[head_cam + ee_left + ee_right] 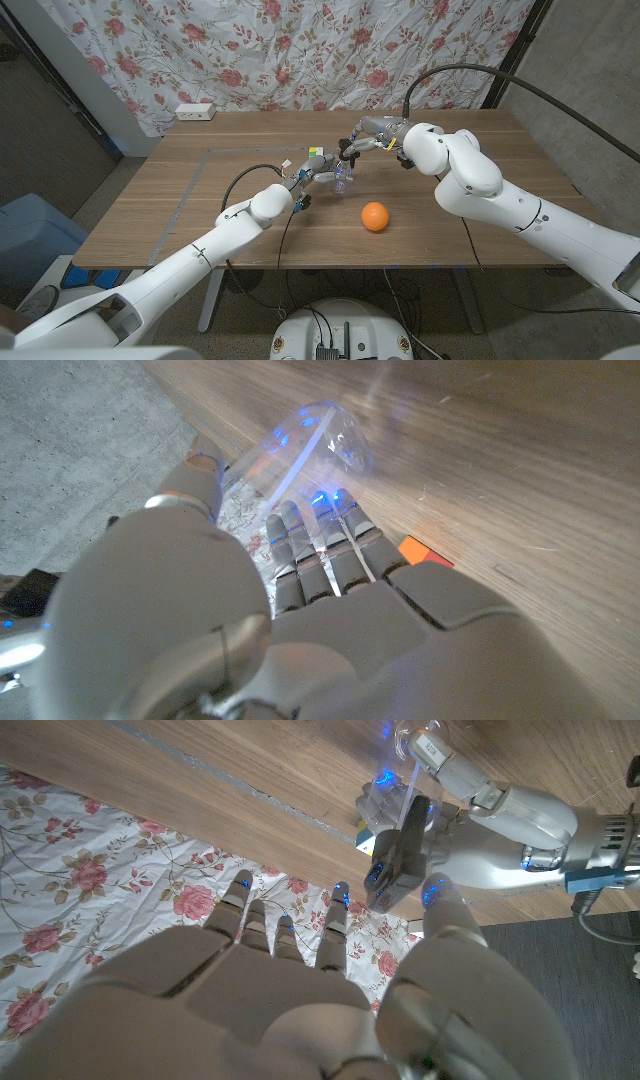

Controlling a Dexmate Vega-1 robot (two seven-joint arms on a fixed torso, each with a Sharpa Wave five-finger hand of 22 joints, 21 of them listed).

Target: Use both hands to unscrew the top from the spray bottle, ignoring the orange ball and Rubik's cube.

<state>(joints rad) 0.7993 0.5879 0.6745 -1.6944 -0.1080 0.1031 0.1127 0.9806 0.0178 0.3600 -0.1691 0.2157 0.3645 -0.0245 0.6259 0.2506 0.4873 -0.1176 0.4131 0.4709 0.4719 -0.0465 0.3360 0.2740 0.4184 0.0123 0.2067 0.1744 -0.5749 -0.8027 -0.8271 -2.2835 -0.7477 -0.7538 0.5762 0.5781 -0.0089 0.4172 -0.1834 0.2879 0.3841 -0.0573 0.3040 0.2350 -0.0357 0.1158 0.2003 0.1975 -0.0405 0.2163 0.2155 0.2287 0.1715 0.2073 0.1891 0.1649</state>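
A clear spray bottle (pixel 341 181) is held just above the table's middle by my left hand (pixel 313 178), whose fingers wrap its body (pixel 310 445). The left hand (pixel 500 810) also appears in the right wrist view, holding the bottle (pixel 385 795). The black spray top (pixel 400 860) sits between the thumb and fingers of my right hand (pixel 362 140), which pinches it from the far side. Whether the top is still seated on the neck is unclear. The hands meet at the bottle.
An orange ball (pixel 374 216) lies on the wooden table (pixel 470 150) toward the front, right of the bottle. A Rubik's cube (pixel 318 155) stands just behind my left hand, its orange corner (pixel 425 550) close to the fingers. A white power strip (pixel 195 112) sits at the far left edge.
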